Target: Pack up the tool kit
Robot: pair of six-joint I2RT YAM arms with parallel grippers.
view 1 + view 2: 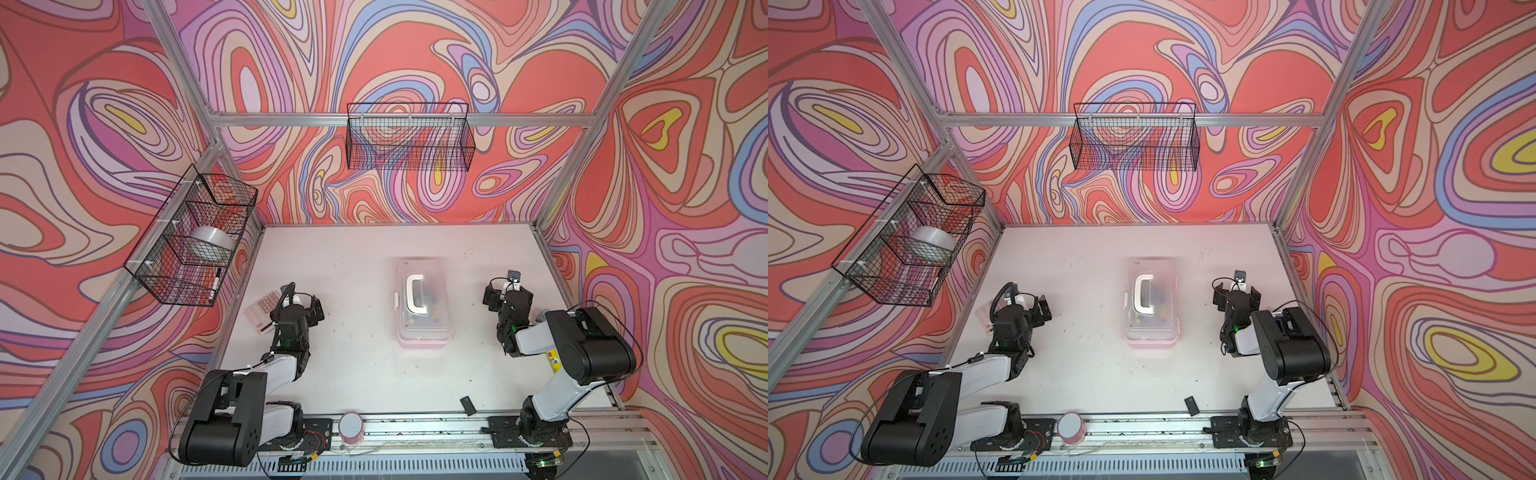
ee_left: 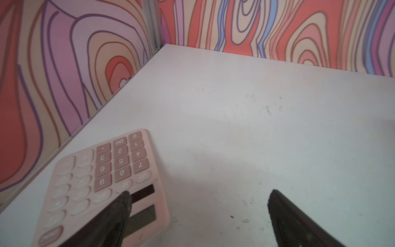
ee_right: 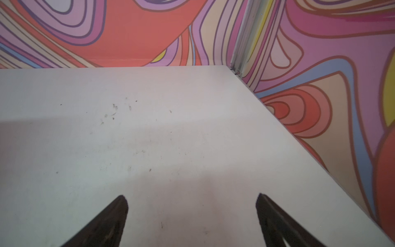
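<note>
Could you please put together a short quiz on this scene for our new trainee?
1. True or false: the tool kit box stands closed.
2. Which thing lies close by the left gripper? A) calculator B) glue stick C) pencil
3. What does the right gripper hold?
Key: 1 true; 2 A; 3 nothing, its jaws stand open over bare tabletop.
</note>
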